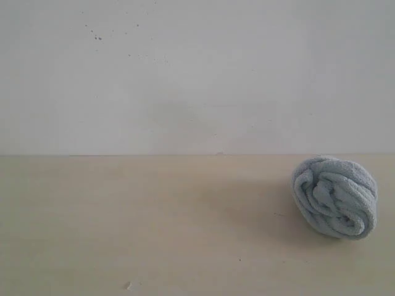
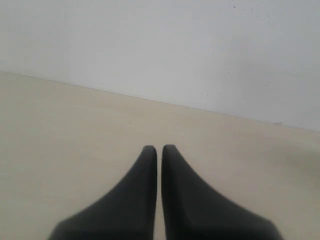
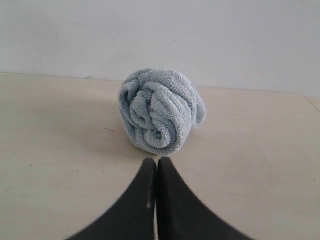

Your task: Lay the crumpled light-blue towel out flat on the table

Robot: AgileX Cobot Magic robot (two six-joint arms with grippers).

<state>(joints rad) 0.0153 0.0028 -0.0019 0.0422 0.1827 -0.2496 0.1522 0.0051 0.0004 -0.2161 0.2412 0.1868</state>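
Both pairs of 2 fingers are clenched together on nothing, the left gripper [image 2: 159, 149] above the table [image 1: 154, 228], the right gripper [image 3: 156, 161] just short of the towel [image 1: 335, 197], a tight crumpled ball on the table's right side.

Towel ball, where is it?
The towel sits balled up on the right side of the table in the exterior view, just ahead of the right fingers.
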